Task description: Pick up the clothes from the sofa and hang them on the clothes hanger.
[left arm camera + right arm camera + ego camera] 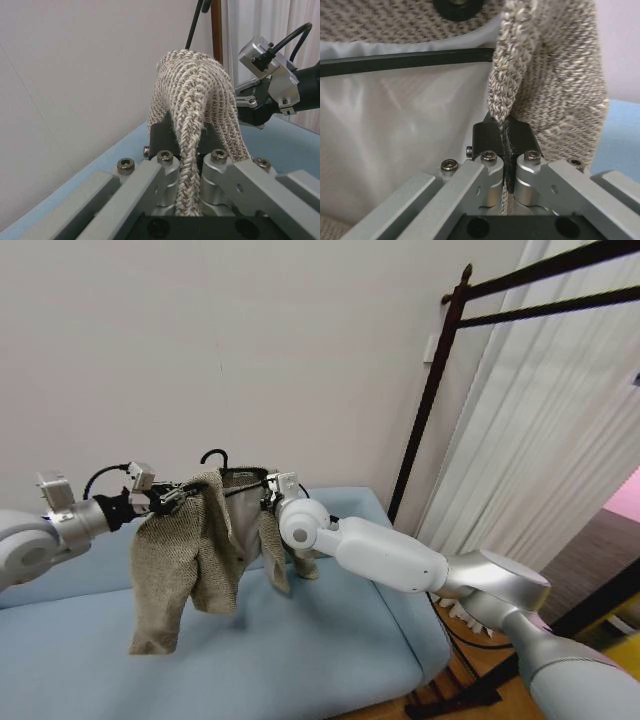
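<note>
Jacket: beige and woolly, up in the air over the blue sofa, with a black hanger inside it.
Left pincer: squeezed tight on 1 shoulder of the jacket.
Right pincer: squeezed tight on the jacket's other edge, by the collar.
Rack: dark poles beside the sofa, well apart from the jacket.

Hanger mostly hidden under sweater

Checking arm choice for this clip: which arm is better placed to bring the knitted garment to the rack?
Probably right: the right gripper, shut on the garment, sits nearer the rack; the left gripper holds the far side.
</note>
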